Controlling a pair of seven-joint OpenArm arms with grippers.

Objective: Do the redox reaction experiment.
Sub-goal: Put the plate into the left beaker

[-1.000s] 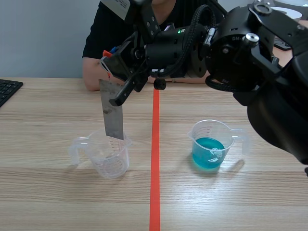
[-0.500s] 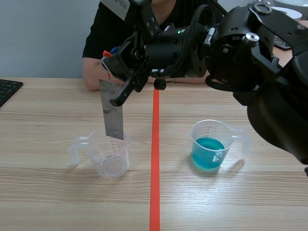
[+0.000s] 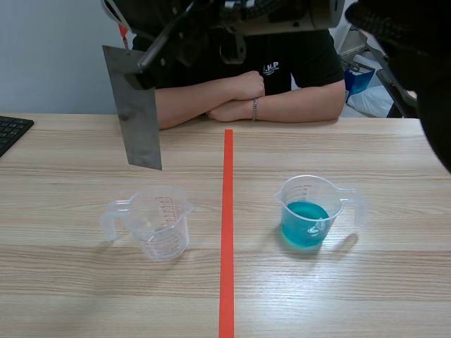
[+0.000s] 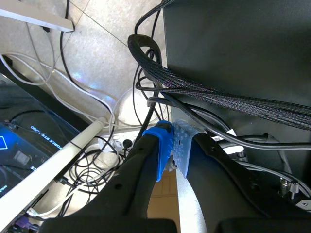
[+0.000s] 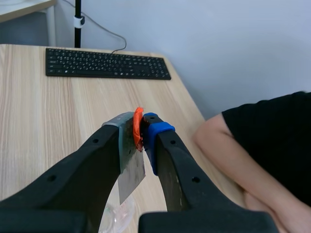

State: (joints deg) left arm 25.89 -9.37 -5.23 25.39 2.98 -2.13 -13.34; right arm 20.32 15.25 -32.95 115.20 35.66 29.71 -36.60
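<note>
Left gripper [image 4: 172, 141]: off the worktop, jaws pressed together on nothing, blue pads [image 4: 160, 148] meeting, aimed at a tangle of cables [image 4: 146, 92] over the floor. Worktop [image 3: 70, 296], near half: empty cup [image 3: 156, 224], clear, graduated, upright, left of the orange-red line [image 3: 227, 246], handle toward the left edge. Cup of blue liquid [image 3: 308, 215] right of the line, upright, part-filled, handle toward the right edge. The two cups stand well apart, about level with each other. Above and beyond the empty cup: metal sheet [image 3: 134, 105], dull grey, hanging lengthwise in the air, slightly tilted, its lower edge clear of the cup's rim and touching nothing. Right gripper [image 5: 141, 128], on the arm crossing over from the right, pinches the sheet's upper end; an orange tab [image 5: 138, 127] sits at the pinch. Keyboard [image 3: 10, 132] at the left edge, far half. Person [image 3: 246, 91] at the far edge, forearms folded on the wood.
</note>
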